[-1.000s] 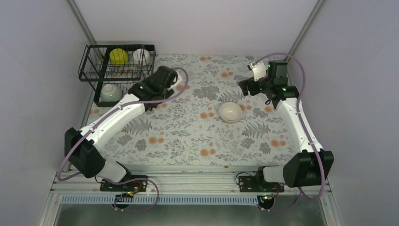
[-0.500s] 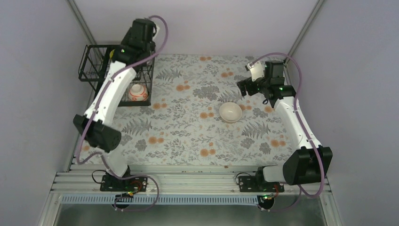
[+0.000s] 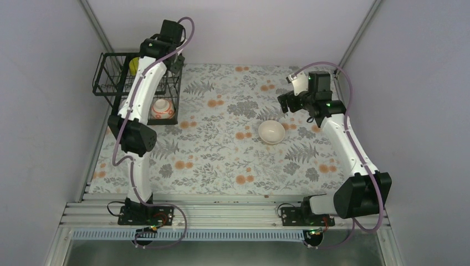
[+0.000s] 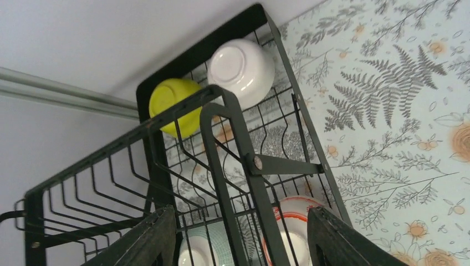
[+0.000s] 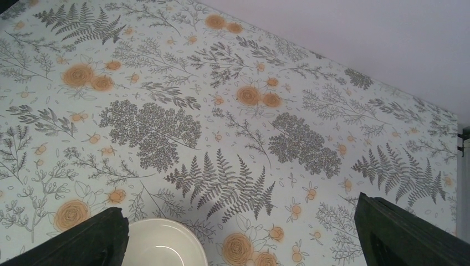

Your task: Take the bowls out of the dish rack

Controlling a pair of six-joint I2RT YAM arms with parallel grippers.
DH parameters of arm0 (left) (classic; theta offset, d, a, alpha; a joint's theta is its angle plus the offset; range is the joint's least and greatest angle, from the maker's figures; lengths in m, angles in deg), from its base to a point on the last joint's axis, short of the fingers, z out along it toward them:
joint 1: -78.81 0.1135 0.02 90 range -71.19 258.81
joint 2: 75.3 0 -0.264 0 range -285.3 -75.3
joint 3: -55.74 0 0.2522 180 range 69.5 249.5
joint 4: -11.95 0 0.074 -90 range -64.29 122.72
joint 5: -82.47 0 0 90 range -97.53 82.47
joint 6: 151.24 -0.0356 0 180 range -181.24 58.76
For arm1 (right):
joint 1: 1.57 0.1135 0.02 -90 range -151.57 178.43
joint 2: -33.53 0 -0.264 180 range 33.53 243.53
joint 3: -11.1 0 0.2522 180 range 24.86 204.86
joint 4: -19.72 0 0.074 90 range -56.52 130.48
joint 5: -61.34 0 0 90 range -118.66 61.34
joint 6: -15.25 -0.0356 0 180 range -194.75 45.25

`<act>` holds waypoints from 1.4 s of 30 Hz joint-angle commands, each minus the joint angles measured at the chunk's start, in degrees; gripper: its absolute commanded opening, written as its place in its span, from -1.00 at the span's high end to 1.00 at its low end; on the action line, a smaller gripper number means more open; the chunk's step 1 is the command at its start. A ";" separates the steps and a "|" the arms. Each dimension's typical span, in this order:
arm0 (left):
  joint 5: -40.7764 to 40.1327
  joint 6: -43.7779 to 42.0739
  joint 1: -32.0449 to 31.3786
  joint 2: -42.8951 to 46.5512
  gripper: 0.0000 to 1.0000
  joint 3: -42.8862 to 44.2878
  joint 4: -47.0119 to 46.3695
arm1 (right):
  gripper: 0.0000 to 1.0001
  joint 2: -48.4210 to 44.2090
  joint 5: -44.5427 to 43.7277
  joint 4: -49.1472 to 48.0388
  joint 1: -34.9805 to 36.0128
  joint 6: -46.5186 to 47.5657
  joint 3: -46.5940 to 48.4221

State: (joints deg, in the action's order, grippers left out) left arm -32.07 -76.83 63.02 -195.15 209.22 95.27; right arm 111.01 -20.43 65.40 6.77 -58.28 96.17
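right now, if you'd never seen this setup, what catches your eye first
The left arm stretched high over the black dish rack in the far left corner, its open pincer above a bright yellow bowl and an upturned white bowl. Then a lone cream bowl on the floral tablecloth, near the right arm.

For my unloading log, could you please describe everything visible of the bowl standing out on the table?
The bowl is small, round, plain cream-white, ceramic-looking. It stands upright, mouth up, empty, on the flowered tablecloth, slightly right of centre. Only the cloth touches it; the open right claw hovers apart from it.
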 commanded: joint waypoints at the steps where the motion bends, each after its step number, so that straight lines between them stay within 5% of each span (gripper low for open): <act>1: 2.29 1.96 3.67 -1.51 -0.20 2.43 2.60 | -1.00 -1.07 -2.17 -1.64 0.85 -0.85 -1.17; 5: 5.58 1.99 6.15 -2.68 -0.17 2.48 3.20 | -1.00 -1.10 -2.78 -1.87 1.03 -0.71 -1.86; 16: 14.36 0.94 7.18 -2.03 0.33 3.05 4.84 | -1.00 -0.42 -3.02 -1.97 1.54 -0.92 -1.71; 24: 14.38 0.37 7.24 -3.45 0.16 2.89 5.46 | -1.00 -0.23 -3.37 -1.99 1.88 -0.50 -2.12; 35: 18.63 -0.42 7.29 -2.39 0.93 1.62 7.07 | -1.00 -0.20 -3.24 -2.35 2.02 -0.21 -2.63; 42: 21.81 -3.90 7.09 -0.17 0.95 -0.42 8.14 | -1.00 -0.54 -3.04 -1.88 1.98 -0.29 -2.39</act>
State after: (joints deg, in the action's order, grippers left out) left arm -14.34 -71.00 70.82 -197.14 210.32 101.18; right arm 110.96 -23.23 64.33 8.19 -58.32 94.13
